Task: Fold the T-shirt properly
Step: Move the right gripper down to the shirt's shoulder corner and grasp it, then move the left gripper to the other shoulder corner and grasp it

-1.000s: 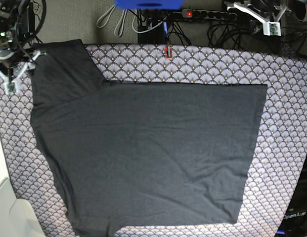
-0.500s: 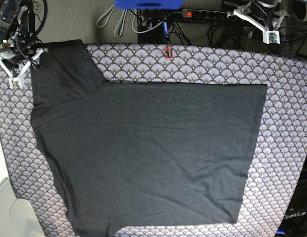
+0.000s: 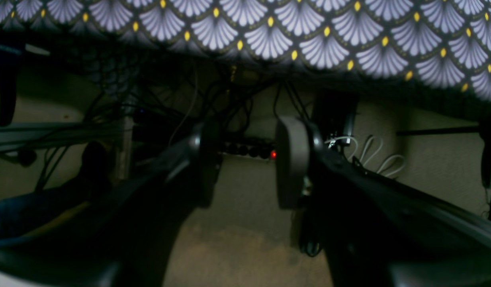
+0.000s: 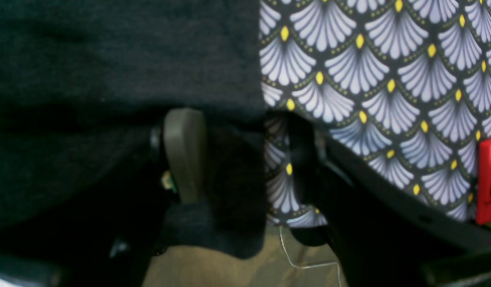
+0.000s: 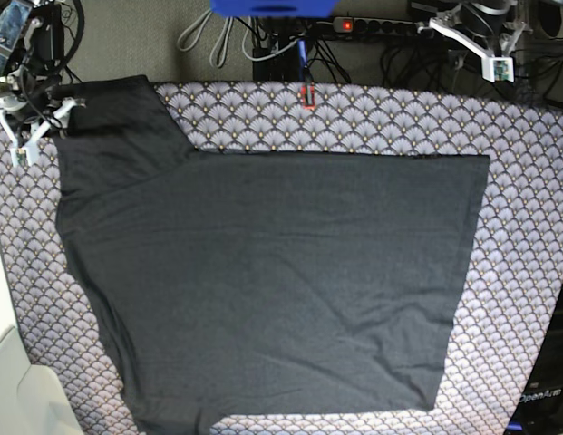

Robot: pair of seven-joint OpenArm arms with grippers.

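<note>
Now the T-shirt (image 4: 110, 59) edge lies between the right fingers (image 4: 183, 153), spread apart.

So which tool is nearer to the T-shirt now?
Right. The right tool is at the T-shirt's sleeve edge; the left tool hangs beyond the tablecloth's far edge, apart from it.

My left gripper (image 3: 245, 159) hangs with jaws parted; my right gripper (image 4: 241, 159) gapes too, holding nothing.

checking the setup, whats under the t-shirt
The T-shirt lies flat on the scallop-patterned tablecloth, which shows on most sides of it. Whatever else may lie beneath the fabric is covered and cannot be seen.
</note>
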